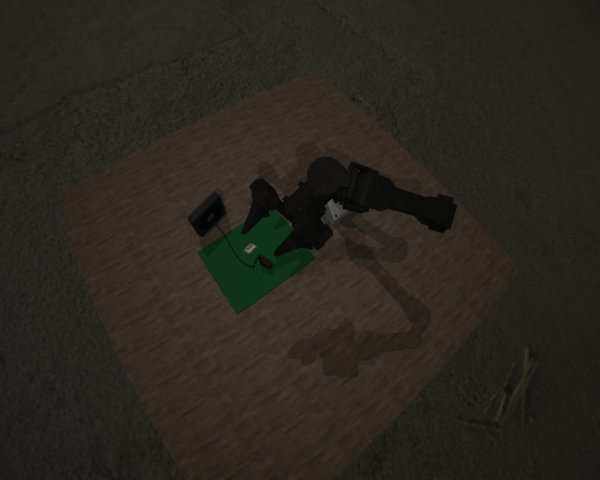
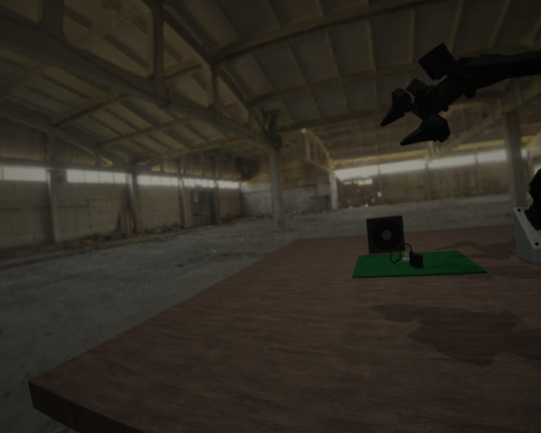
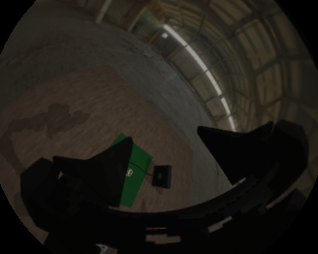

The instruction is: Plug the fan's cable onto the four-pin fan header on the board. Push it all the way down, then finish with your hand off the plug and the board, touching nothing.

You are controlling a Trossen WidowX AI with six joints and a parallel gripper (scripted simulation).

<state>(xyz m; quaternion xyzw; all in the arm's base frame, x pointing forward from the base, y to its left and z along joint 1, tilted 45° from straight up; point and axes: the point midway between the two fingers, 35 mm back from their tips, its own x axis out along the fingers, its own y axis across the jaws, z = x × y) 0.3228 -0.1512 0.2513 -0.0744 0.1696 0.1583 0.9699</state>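
The green board lies flat on the table. The small white fan header stands near its middle. The black plug rests on the board a short way from the header, apart from it; in the wrist view it is hidden behind a finger. A thin dark cable joins it to the black square fan, which stands upright beside the board. My gripper is wide open and empty, high above the board, its fingers slanting down.
The wooden table bears everything. The arm's grey base stands beyond the board, on the side away from the fan. Shadows of the arm fall on the table and partly on the board.
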